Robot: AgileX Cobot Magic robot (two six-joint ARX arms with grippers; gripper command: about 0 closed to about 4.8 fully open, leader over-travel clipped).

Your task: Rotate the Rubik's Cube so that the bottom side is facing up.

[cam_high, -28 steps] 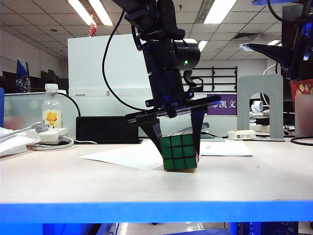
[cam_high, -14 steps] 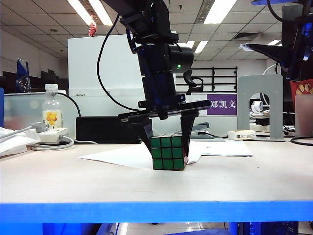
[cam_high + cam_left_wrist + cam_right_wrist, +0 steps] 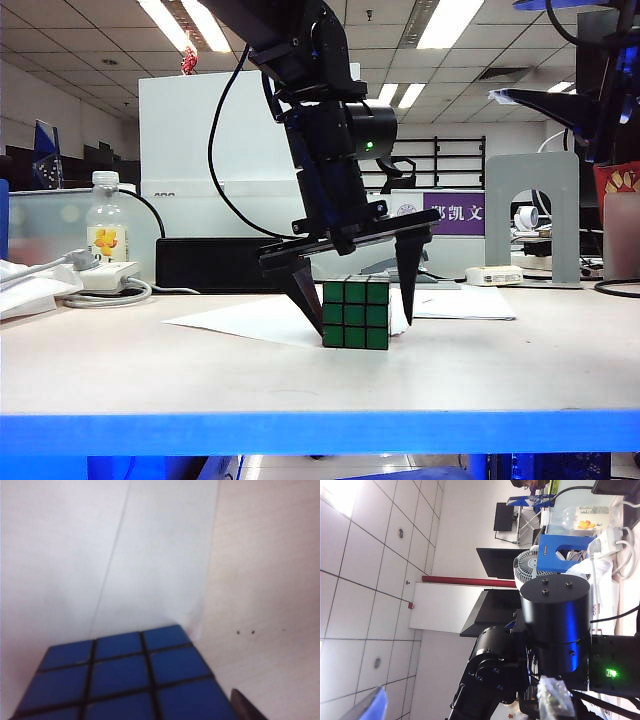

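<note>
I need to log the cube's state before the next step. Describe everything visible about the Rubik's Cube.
The Rubik's Cube is a 3x3 puzzle with a black frame and glossy stickers. Its green face looks toward the exterior camera; its blue face is at the back, seen by the left wrist camera. It sits flat and upright on the table, at the edge of a white paper sheet. The left pincer straddles it, open, with its right-hand finger clear in the exterior view. Nothing grips it.

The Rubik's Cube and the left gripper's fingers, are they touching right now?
Apart on one side at least. In the exterior view the left gripper straddles the Rubik's Cube, with a clear gap to its right-hand finger; the other finger's contact is unclear.
</note>
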